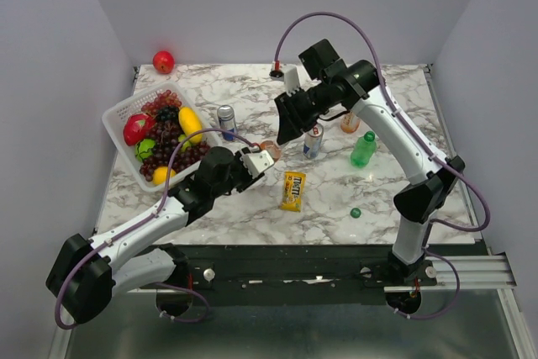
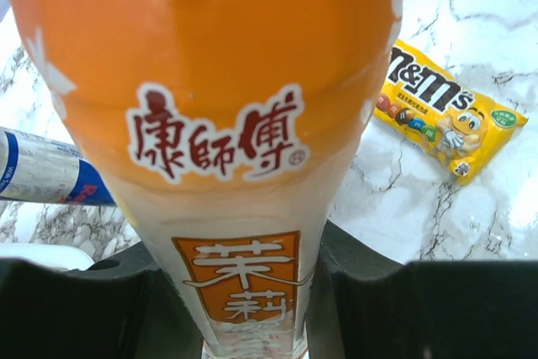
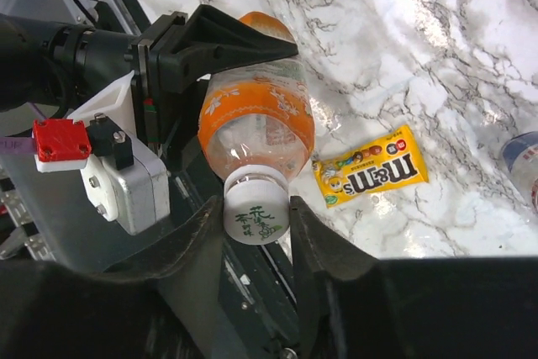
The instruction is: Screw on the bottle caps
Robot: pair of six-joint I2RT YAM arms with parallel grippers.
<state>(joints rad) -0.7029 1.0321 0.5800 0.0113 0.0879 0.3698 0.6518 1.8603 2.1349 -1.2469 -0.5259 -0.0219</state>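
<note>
Right wrist view, item one: the right end effector (image 3: 257,208), black and two-fingered, is seen closed on a small white round plastic screw cap (image 3: 256,218), with one finger touching each side of it. The cap is seated on the neck of a small clear plastic bottle of orange drink with an orange label (image 3: 256,119), whose neck is pointed toward this end effector. Just beyond the cap, the bottle's body is clamped by the left end effector (image 3: 244,48).

Left wrist view, item two: the same bottle is shown gripped tight between the two black fingers of the left end effector, low on its label. A yellow M&M's packet (image 2: 450,119) is laid flat on the white marble-patterned table (image 2: 471,6), to the right of that end effector. A blue and silver drink can (image 2: 42,176) is found to its left.

Top external view, remaining items: a second clear orange-drink bottle (image 1: 350,122), a translucent green plastic bottle (image 1: 363,149) and a loose dark green cap (image 1: 356,213) are placed to the right of the right end effector, well apart from it. A white plastic basket of fruit (image 1: 126,100) is set to the left of the left end effector.
</note>
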